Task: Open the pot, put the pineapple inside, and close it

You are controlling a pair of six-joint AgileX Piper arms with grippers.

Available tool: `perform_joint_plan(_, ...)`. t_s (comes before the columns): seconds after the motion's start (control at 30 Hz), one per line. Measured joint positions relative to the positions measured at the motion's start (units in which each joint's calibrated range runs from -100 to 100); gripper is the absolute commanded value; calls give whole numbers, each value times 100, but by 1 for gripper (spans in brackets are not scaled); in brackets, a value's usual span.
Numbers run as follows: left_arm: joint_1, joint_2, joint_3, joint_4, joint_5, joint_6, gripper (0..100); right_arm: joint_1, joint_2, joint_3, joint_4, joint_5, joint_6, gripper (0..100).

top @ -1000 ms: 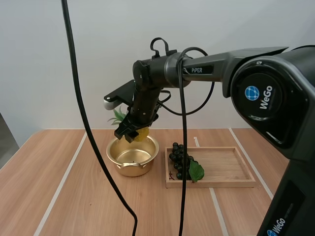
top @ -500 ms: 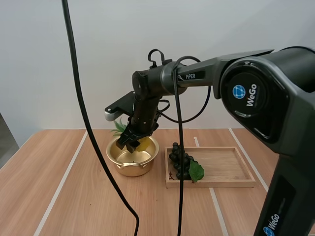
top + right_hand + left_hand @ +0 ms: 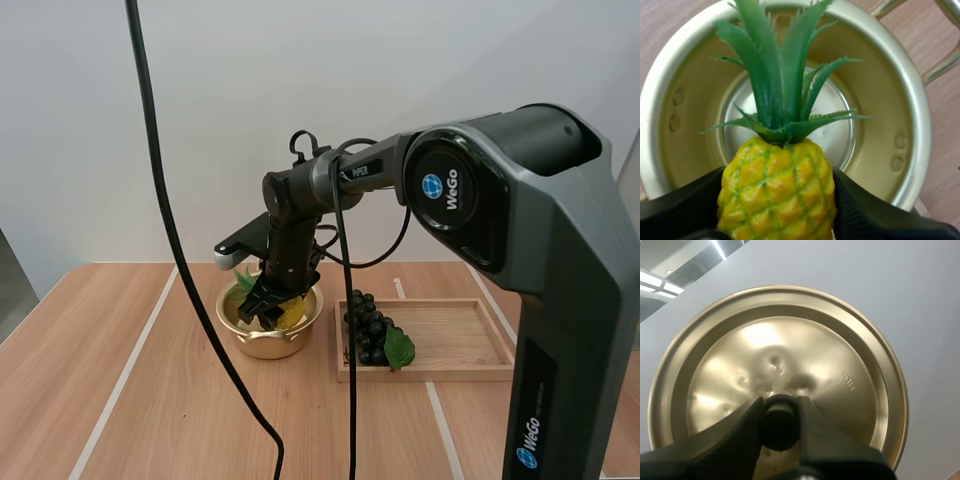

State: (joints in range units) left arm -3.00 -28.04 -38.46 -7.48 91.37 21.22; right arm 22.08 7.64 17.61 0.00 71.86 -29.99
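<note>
The right arm (image 3: 470,190), marked "WeGo" and "PiPER", bends from the frame's right down to its centre. The right gripper (image 3: 265,308) is clamped on the pineapple (image 3: 777,195) at the open pot's (image 3: 262,343) mouth; grapes (image 3: 368,328) lie in the tray (image 3: 470,345) at lower right. The left gripper (image 3: 780,422) pinches the lid's (image 3: 840,380) knob.

Pot (image 3: 885,115): golden metal, brass-look. Inner wall smooth with a satin shine, apart from 2 rivet bumps on each side; base brighter, near mirror.
Lid (image 3: 840,345): same golden metal, glossy, a few small dimples near the middle. Knob (image 3: 779,425): black, matt, plastic-looking.
Pineapple (image 3: 777,200): plastic-looking; yellow skin glossy with raised diamond pattern, green leaves (image 3: 772,75) smooth with a slight sheen.
Fingers (image 3: 725,445) of left gripper (image 3: 780,401): black, matt. Fingers (image 3: 870,220) of right gripper (image 3: 777,172): black, finely grained.
Tray (image 3: 460,340): pale wood, matt, grain visible.
Table (image 3: 150,400): wood-grain top, matt.
</note>
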Motion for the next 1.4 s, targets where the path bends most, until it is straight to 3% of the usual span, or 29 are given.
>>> perform_joint_plan(0.9,0,0,0,0,74,-8,0,0,549,11,0,-617,41,0)
perform_joint_plan(0.93,0,0,0,0,74,-8,0,0,549,11,-31,-634,83,5)
perform_joint_plan(1.03,0,0,0,0,74,-8,0,0,549,11,-129,-634,172,40)
perform_joint_plan(1.13,0,0,0,0,74,-8,0,2,549,11,-175,-634,210,96)
perform_joint_plan(1.17,0,0,0,0,74,-8,0,2,549,11,-175,-634,219,100)
perform_joint_plan(1.4,0,0,0,0,74,-8,0,2,549,1,-253,-692,229,100)
